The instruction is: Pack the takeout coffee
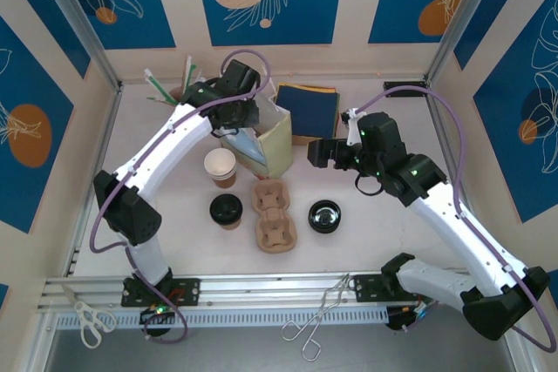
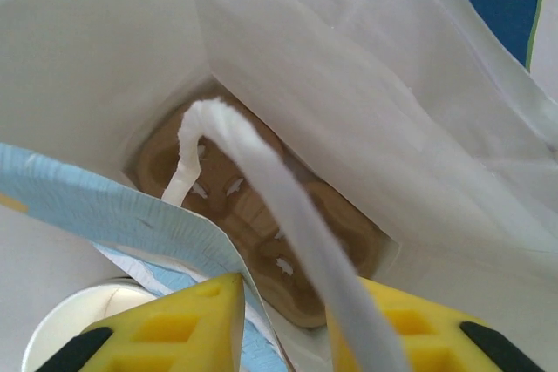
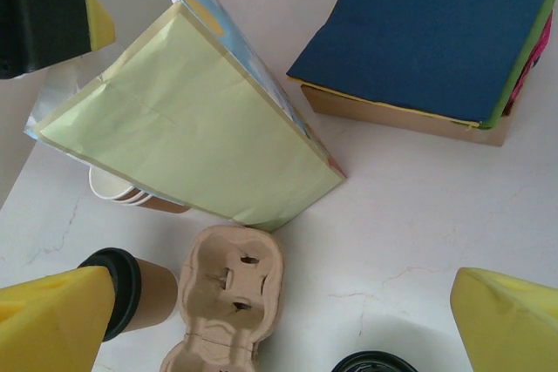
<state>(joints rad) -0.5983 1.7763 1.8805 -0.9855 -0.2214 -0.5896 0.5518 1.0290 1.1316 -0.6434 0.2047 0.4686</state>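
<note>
The takeout coffee [image 1: 226, 210], a brown paper cup with a black lid, stands on the table left of the cup carrier; in the right wrist view the coffee [image 3: 148, 289] sits by my left fingertip. My left gripper [image 1: 242, 121] is at the top of the paper bag [image 1: 261, 144]. In the left wrist view its yellow fingers [image 2: 183, 328] straddle the bag's blue-printed rim [image 2: 105, 206] and white handle [image 2: 279, 206], with a gap between them. A cardboard carrier [image 2: 261, 224] lies on the bag's floor. My right gripper [image 1: 316, 152] hovers wide open right of the bag, holding nothing.
A stack of unlidded brown cups [image 1: 221, 165] stands beside the bag. One cardboard carrier lies in front of it, and a loose black lid [image 1: 325, 215] to its right. A box of blue napkins [image 1: 307, 109] sits behind. Scissors [image 1: 87, 320] and tongs [image 1: 318, 315] rest on the front rail.
</note>
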